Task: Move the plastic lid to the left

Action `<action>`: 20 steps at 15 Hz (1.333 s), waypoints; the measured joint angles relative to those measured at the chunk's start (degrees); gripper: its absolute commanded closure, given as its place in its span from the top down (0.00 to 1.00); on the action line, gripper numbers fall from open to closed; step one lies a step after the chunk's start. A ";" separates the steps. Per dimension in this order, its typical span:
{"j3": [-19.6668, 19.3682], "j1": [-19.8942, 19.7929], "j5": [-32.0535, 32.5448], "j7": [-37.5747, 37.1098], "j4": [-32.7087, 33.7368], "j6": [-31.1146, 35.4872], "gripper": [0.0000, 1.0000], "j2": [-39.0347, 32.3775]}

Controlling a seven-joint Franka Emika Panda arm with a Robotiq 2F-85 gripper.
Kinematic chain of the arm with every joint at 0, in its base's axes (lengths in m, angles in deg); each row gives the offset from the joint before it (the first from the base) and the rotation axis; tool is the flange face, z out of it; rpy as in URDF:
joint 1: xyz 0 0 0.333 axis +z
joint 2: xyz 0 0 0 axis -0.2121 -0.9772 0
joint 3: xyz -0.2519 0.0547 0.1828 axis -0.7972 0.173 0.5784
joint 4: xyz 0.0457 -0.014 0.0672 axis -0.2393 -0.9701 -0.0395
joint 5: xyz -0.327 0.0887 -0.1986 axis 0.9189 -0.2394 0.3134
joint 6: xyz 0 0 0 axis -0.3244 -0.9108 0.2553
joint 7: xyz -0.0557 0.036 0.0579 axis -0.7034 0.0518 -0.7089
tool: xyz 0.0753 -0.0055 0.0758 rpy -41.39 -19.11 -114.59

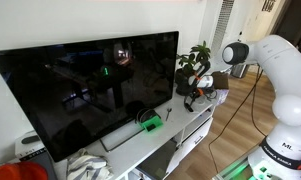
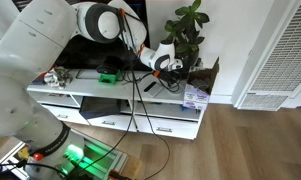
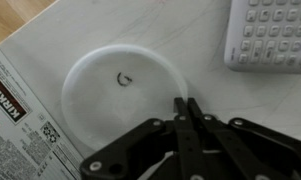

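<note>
1. The gripper point(image 3: 187, 103) enters the wrist view from the bottom edge. It is black, with angular linkages. Its two fingers are drawn together with a narrow gap between them.
2. The fingertips rest at the right rim of the plastic lid point(image 3: 115, 90). Whether the rim is caught between them cannot be made out.
3. The plastic lid is round, flat and milky-translucent, with a raised rim and a small dark curled mark near its centre. It lies flat on the counter point(image 3: 200, 50), which is a smooth white surface with faint grey veining.
4. A printed package point(image 3: 15, 120) lies just beside the lid on its left, cut off by the frame. It is white with red and black lettering.
5. A keypad point(image 3: 270, 35) lies near the lid at upper right, apart from it and partly out of frame. It is white with rows of square keys.
6. Wood-toned floor point(image 3: 10, 12) shows beyond the counter corner.
7. In both exterior views the white arm point(image 1: 280, 70) holds the gripper low over the end of the counter. The lid itself is hidden or too small to identify there.
8. Farther along the counter sit a green object point(image 1: 150, 124) of unclear shape, a large glossy black television point(image 1: 85, 85) and a leafy plant point(image 2: 187, 30).
</note>
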 measured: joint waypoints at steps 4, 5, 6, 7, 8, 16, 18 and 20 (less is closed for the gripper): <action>0.96 -0.04 0.00 1.66 -2.33 -0.07 0.01 3.32; 1.25 -0.09 0.00 2.50 -3.69 -0.44 0.01 5.05; 1.55 -0.16 0.00 3.71 -5.23 -1.11 0.01 6.89; 1.85 -0.25 0.02 5.14 -7.10 -1.78 0.01 8.92; 2.16 -0.35 0.04 6.87 -9.32 -2.37 0.01 11.15; 3.86 0.55 0.46 16.50 -32.44 -3.07 0.01 30.11; 5.28 0.38 0.33 20.16 -38.55 -2.30 0.01 35.00; 7.31 -0.34 -0.33 26.10 -44.83 -1.22 0.05 39.92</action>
